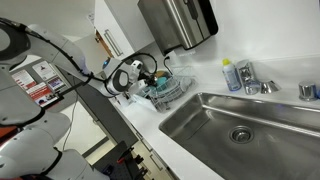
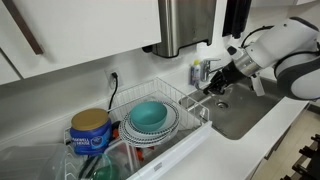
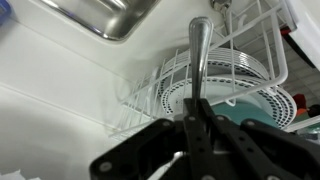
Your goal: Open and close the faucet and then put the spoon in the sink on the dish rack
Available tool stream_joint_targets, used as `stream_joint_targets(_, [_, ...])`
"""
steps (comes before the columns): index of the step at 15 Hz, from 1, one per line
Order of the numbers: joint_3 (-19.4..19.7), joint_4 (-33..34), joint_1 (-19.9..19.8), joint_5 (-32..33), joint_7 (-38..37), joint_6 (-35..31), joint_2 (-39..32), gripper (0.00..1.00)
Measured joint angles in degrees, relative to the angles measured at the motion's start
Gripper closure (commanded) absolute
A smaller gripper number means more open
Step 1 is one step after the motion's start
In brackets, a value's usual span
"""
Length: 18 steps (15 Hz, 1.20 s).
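Observation:
My gripper point(image 3: 197, 122) is shut on the spoon point(image 3: 200, 55), whose shiny metal handle sticks out from between the jaws. In the wrist view the white wire dish rack point(image 3: 262, 48) with its teal bowl point(image 3: 268, 106) lies right behind the spoon. In both exterior views the gripper point(image 1: 135, 76) point(image 2: 216, 86) hovers at the dish rack point(image 1: 168, 93) point(image 2: 180, 98). The steel sink point(image 1: 205, 122) point(image 2: 250, 112) lies beside the rack. The chrome faucet point(image 1: 252, 83) stands behind the basin.
A steel wall dispenser point(image 1: 178, 22) point(image 2: 182, 25) hangs above the counter. A clear bluish bottle point(image 1: 232, 75) stands next to the faucet. A blue and yellow can point(image 2: 90, 131) stands at the far end of the rack. A teal bowl point(image 2: 150, 115) sits in the rack.

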<state>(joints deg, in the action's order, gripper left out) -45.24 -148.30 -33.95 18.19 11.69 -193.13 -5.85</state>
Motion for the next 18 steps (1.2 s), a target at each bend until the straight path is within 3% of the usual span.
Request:
stream_joint_targets(4, [-0.6,0.4,-0.1,1.6,0.1,-1.5,0.3,0.98])
stream_joint_targets(18, [-8.4,8.4,-1.1,16.9,0.1,-1.0,0.3,0.98])
